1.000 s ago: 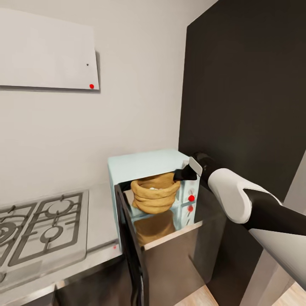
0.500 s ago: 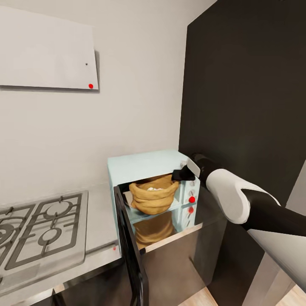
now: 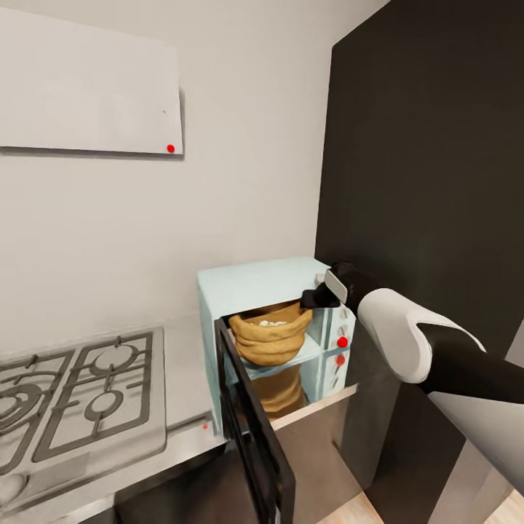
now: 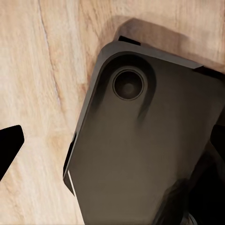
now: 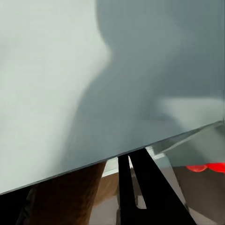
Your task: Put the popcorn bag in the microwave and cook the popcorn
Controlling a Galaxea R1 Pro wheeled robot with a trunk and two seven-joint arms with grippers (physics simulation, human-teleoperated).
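One step was left before heating: the popcorn bag (image 3: 268, 335) sat inside the microwave (image 3: 273, 331), door (image 3: 255, 437) hanging open. Your right gripper (image 3: 314, 297) was at the cavity's top right corner, fingers nearly together, gripping nothing (left gripper's state: can't tell). Next, I'd guess: back out, swing that door shut, then the knobs.

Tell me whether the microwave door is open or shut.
Open: the door swings out toward the camera from the microwave, exposing the bag standing inside.
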